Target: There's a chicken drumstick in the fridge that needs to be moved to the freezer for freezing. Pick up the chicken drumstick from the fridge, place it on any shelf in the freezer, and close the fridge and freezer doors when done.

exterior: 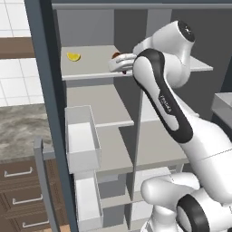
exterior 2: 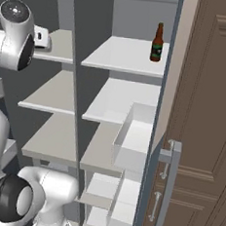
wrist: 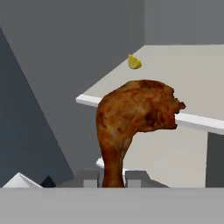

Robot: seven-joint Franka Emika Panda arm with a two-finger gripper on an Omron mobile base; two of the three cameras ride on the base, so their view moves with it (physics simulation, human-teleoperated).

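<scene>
The chicken drumstick [wrist: 135, 109] is a reddish-brown roasted piece, and my gripper [wrist: 113, 177] is shut on its thin bone end. In the left base view the gripper [exterior: 114, 62] holds the drumstick [exterior: 116, 55] at the front edge of the top shelf [exterior: 93, 63] in the left, narrower half of the appliance, close to the centre divider. A yellow lemon wedge [exterior: 73, 56] lies further back on that shelf [wrist: 183, 74]; the hand view shows the lemon wedge [wrist: 134, 62] beyond the drumstick. Both doors stand open.
The left door [exterior: 45, 99] carries white bins [exterior: 81, 136]. A brown bottle [exterior 2: 157, 43] stands on the top shelf of the wider right half. The right door, with a white bin [exterior 2: 132, 141] and a grey handle [exterior 2: 167, 188], is swung out against the brown cabinets [exterior 2: 207, 119].
</scene>
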